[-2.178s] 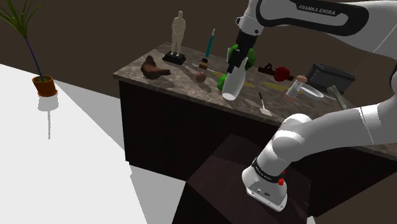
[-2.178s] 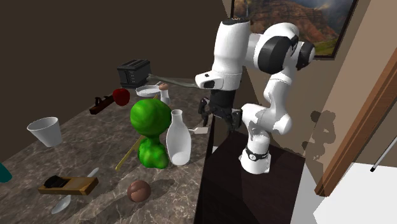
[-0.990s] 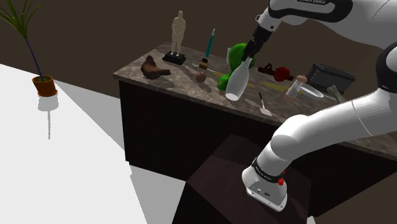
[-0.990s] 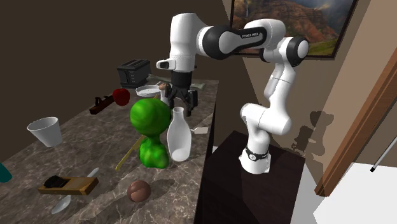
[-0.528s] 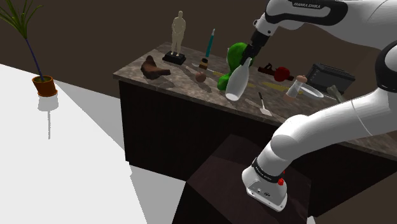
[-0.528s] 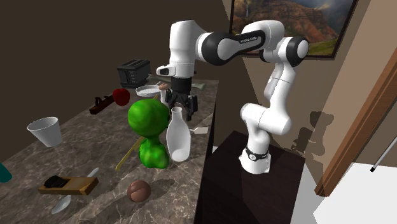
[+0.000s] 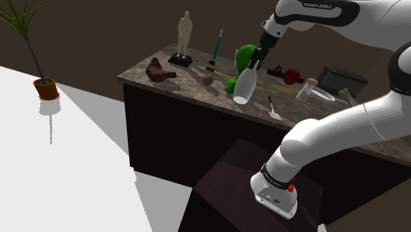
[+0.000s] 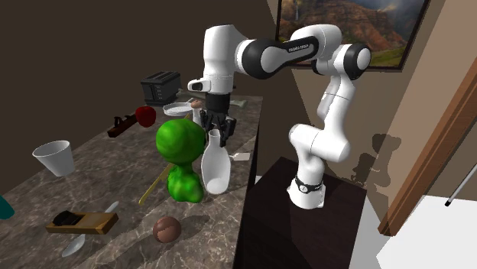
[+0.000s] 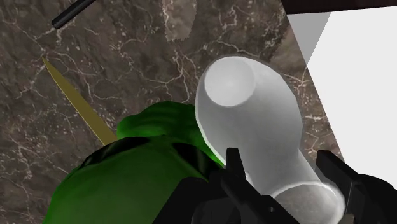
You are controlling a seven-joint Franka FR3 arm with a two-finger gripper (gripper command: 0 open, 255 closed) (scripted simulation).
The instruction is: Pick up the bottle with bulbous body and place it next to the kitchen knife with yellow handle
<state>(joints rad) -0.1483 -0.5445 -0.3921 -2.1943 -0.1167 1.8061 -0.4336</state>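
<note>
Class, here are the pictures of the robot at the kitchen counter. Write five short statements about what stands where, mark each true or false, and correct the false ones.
1. The white bottle stands upright on the marble counter. True.
2. The gripper is at the bottle's neck, with one finger on each side. True.
3. The green object sits at the far end of the counter, well away from the bottle. False: it stands right beside the bottle.
4. The toaster is white. False: it is black.
5. A white cup stands upright on the counter. True.
</note>
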